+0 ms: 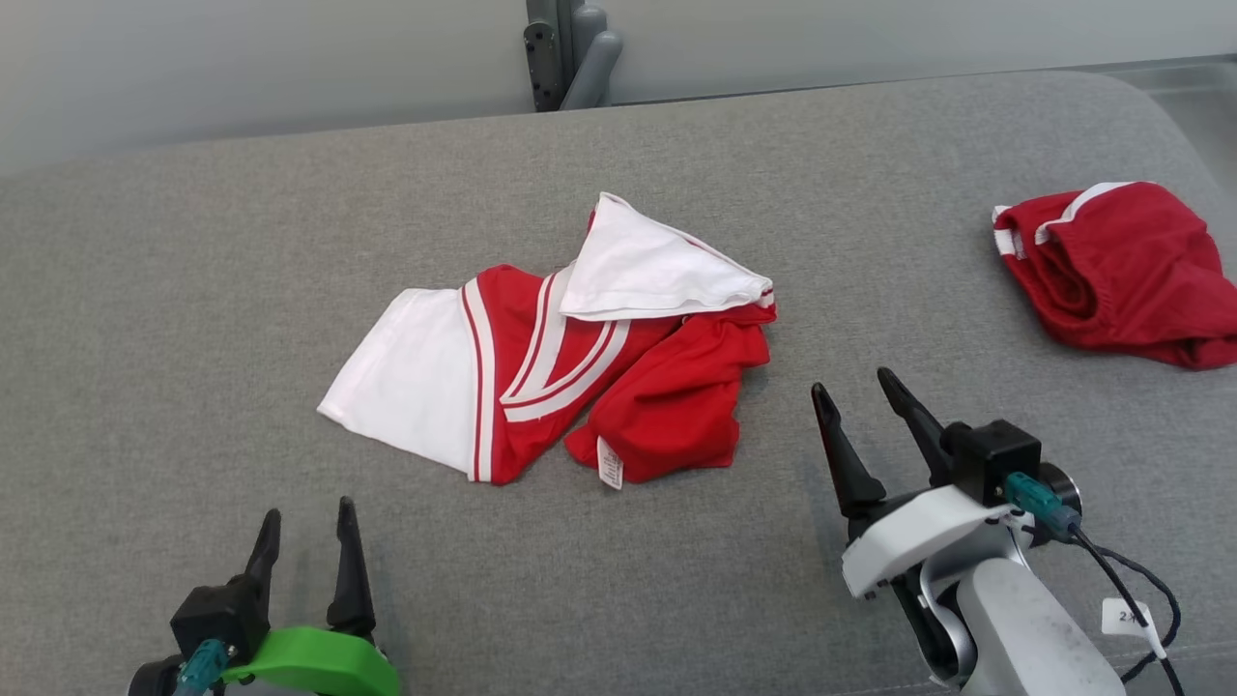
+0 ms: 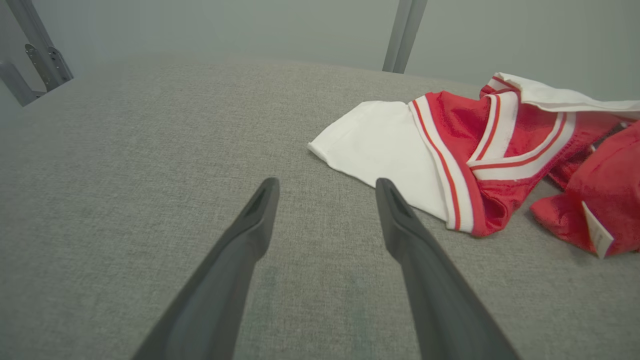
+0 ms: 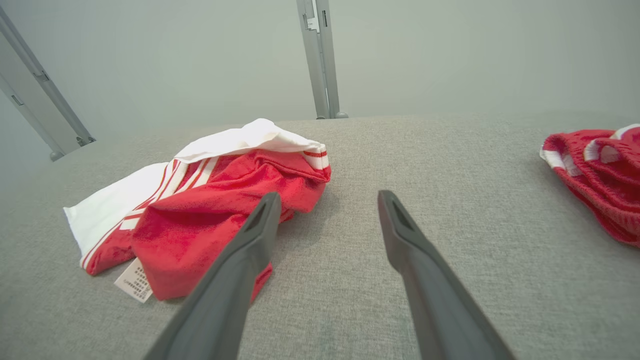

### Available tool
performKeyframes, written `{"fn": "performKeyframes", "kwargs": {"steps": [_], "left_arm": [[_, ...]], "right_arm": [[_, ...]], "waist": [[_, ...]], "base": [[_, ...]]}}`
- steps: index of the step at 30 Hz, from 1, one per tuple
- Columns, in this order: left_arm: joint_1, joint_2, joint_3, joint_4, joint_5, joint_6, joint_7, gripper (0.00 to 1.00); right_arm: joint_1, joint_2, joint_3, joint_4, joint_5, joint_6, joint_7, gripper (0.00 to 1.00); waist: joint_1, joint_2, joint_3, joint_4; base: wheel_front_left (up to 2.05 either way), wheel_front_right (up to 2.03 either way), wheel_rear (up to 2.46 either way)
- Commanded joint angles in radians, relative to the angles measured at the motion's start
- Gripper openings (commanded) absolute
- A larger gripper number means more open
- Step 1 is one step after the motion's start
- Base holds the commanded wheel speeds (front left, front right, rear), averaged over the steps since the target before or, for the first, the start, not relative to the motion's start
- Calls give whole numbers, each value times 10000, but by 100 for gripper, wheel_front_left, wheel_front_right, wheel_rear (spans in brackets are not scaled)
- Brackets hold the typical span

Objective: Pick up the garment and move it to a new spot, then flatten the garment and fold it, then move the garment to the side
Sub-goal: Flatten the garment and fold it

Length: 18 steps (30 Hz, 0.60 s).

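A crumpled red and white garment (image 1: 560,358) with striped trim and a white label lies in the middle of the grey padded surface (image 1: 193,290). In the left wrist view the garment (image 2: 480,150) lies ahead and to the right of my fingers; in the right wrist view the garment (image 3: 200,205) lies ahead on the left. My left gripper (image 1: 307,517) stands open at the lower left, well short of the cloth. My right gripper (image 1: 855,382) is open too, just right of the garment's red part, touching nothing.
A second bundled red garment (image 1: 1111,271) with white trim lies near the surface's far right edge, also seen as a red bundle (image 3: 600,175) in the right wrist view. A grey metal post (image 1: 570,53) stands behind the back edge.
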<state>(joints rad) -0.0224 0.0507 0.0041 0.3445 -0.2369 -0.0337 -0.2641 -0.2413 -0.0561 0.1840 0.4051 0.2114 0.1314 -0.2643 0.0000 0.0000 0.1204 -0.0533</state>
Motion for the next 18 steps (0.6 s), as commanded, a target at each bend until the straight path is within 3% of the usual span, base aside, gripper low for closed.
{"fn": "performKeyframes", "kwargs": {"steps": [1,8,18], "left_arm": [[-187,10,-102,6,-48,48,4,100],[-715,15,-1234,112,-532,168,4,100],[-945,14,-1865,133,-1129,324,4,100]], "right_arm": [[-230,-128,105,-13,-67,-15,5,100],[-1687,-612,1629,285,-6,-12,5,100],[-3773,-1388,3347,2265,-449,-14,5,100]], "waist": [[0,0,328,313],[0,0,985,1295],[0,0,1474,2563]], "base": [[0,0,0],[0,0,0],[0,0,0]]}}
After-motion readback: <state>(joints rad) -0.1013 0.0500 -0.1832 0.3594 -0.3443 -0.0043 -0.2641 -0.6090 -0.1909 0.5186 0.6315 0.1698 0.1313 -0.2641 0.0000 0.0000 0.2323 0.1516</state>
